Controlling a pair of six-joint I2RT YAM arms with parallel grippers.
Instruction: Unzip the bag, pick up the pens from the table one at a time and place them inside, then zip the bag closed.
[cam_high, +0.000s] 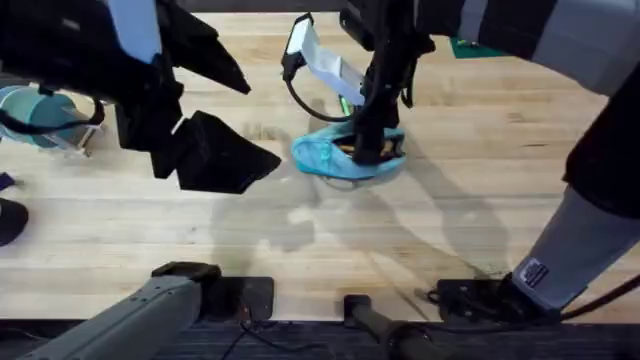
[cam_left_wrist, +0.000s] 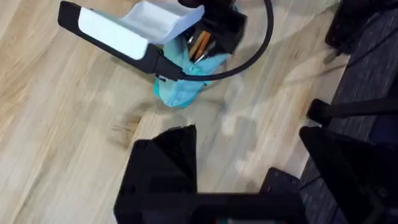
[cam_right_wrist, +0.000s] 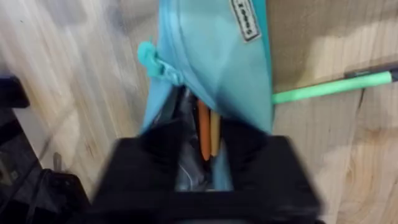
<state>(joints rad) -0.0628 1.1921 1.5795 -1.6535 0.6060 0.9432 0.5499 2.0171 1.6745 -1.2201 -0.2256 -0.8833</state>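
Your right tool (cam_right_wrist: 208, 155) sits at the open mouth of the bag (cam_high: 348, 158), mid-surface (cam_high: 450, 200), likely dropping pens (cam_right_wrist: 208, 130) in; its grip I cannot tell. A green pen (cam_right_wrist: 329, 87) lies beside. Your left tool (cam_left_wrist: 249, 168) hovers spread wide, empty.

small white label on bag (cam_right_wrist: 214, 68), dark print, too blurred to read, no other txt

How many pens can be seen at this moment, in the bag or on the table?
3. An orange pen and a yellowish pen lie in the open bag; a green pen lies on the table beside it. More may be hidden inside.
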